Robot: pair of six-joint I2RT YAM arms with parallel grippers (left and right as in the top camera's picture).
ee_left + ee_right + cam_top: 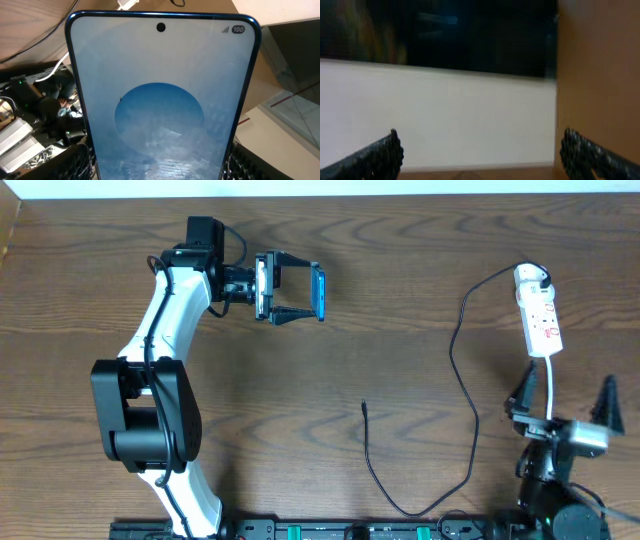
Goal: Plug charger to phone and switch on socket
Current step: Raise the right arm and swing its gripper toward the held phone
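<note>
Slippage is unlikely for the phone (319, 292), which the left jaws are clamping on edge over the far-left table (300, 410). The charger (470, 440) is lying with its tip well apart at mid-table, and the right jaws are gaping wide near the socket (540, 315), risking snagging its cord.

We see the phone (160, 100) with a pale blue screen, a deeper blue disc and a dark blue rim. Beneath the phone, the table (300, 400) is brown with wavy wood grain. The socket (540, 315) is white with red marks, and the charger (452, 355) is black. The blurred wall (445, 115) looks white, we think.
</note>
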